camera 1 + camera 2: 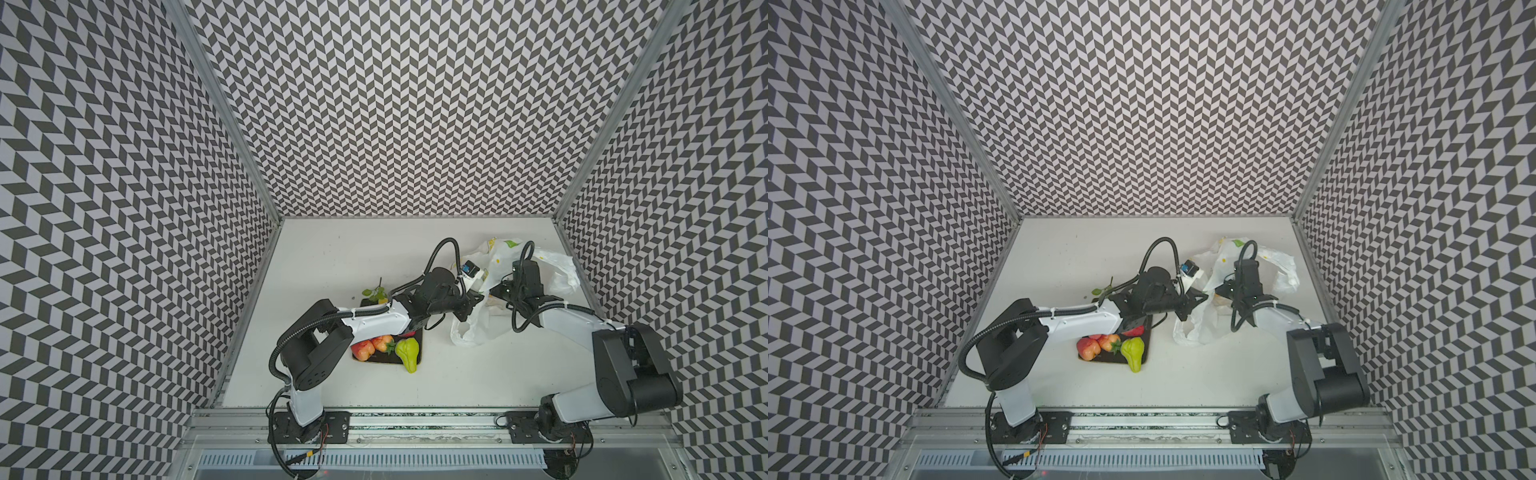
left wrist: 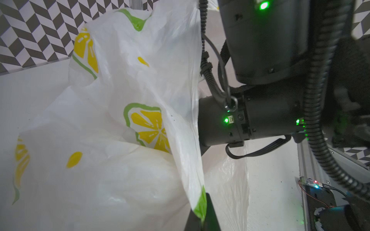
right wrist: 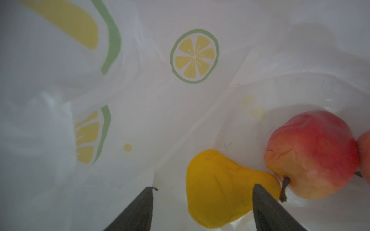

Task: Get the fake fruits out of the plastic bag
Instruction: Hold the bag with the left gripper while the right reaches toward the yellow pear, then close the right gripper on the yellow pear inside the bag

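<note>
Plastic film is the hazard: the left end effector pinches the rim of the plastic bag while the right end effector, spread astride the yellow pear inside it beside a red-yellow apple, may snag film or squirt the glossy pear aside.

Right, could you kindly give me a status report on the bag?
Left gripper shut on plastic bag rim. Right gripper open inside, over yellow pear. Red apple crowds it on one side.
</note>
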Controlling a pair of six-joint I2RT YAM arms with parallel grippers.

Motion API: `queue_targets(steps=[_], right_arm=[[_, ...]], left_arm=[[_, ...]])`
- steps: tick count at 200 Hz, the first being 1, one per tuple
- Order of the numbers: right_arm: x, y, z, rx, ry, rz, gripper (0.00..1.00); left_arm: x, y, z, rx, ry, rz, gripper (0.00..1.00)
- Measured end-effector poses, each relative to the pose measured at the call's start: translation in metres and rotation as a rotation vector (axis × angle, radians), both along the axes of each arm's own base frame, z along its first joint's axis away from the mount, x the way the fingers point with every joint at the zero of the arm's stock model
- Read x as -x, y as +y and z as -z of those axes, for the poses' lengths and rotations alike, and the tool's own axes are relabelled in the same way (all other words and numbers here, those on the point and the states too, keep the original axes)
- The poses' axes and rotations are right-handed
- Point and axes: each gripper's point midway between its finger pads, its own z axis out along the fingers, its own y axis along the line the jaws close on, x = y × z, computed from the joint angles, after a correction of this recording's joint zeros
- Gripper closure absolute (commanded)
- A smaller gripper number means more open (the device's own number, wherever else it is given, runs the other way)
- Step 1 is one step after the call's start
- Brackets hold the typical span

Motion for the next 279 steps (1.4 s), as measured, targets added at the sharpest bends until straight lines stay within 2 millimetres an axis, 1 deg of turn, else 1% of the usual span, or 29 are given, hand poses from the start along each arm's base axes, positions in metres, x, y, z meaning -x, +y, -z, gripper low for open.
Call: queue_targets(steps=[30, 62, 79, 98, 126, 151, 173, 189, 207, 223, 254, 279], right_arm=[[-0.006, -0.001, 0.004, 0.07, -0.007, -0.02, 0.25], [-0.012, -0.003, 0.001, 0.112, -0.03, -0.036, 0.27], [-0.019, 0.0, 0.004, 0.121, -0.031, -0.052, 0.29], [-0.026, 0.005, 0.011, 0.119, -0.025, -0.08, 0.29], [-0.026, 0.012, 0.021, 0.116, -0.003, -0.124, 0.26], [-0.024, 0.017, 0.022, 0.101, -0.002, -0.158, 0.24], [-0.015, 0.021, 0.025, 0.089, 0.008, -0.187, 0.21], [-0.002, 0.022, 0.025, 0.077, 0.012, -0.201, 0.18], [0.013, 0.025, 0.024, 0.067, 0.011, -0.221, 0.17], [0.021, 0.03, 0.023, 0.063, 0.012, -0.238, 0.17], [0.026, 0.04, 0.022, 0.073, 0.01, -0.265, 0.16], [0.025, 0.039, 0.022, 0.12, 0.01, -0.256, 0.16]], left_arm=[[0.0, 0.0, 0.0, 0.0, 0.0, 0.0, 1.0], [0.0, 0.0, 0.0, 0.0, 0.0, 0.0, 1.0], [0.0, 0.0, 0.0, 0.0, 0.0, 0.0, 1.0], [0.0, 0.0, 0.0, 0.0, 0.0, 0.0, 1.0], [-0.003, 0.002, 0.0, 0.0, 0.0, -0.007, 1.0], [-0.007, 0.004, 0.0, 0.001, 0.006, -0.022, 1.0], [-0.016, 0.01, 0.001, 0.004, 0.019, -0.055, 1.0], [-0.023, 0.016, 0.005, 0.005, 0.036, -0.084, 1.0], [-0.029, 0.022, 0.009, 0.003, 0.056, -0.11, 1.0], [-0.035, 0.026, 0.009, 0.008, 0.065, -0.133, 1.0], [-0.038, 0.027, 0.007, 0.018, 0.068, -0.146, 1.0], [-0.038, 0.026, 0.006, 0.022, 0.07, -0.147, 1.0]])
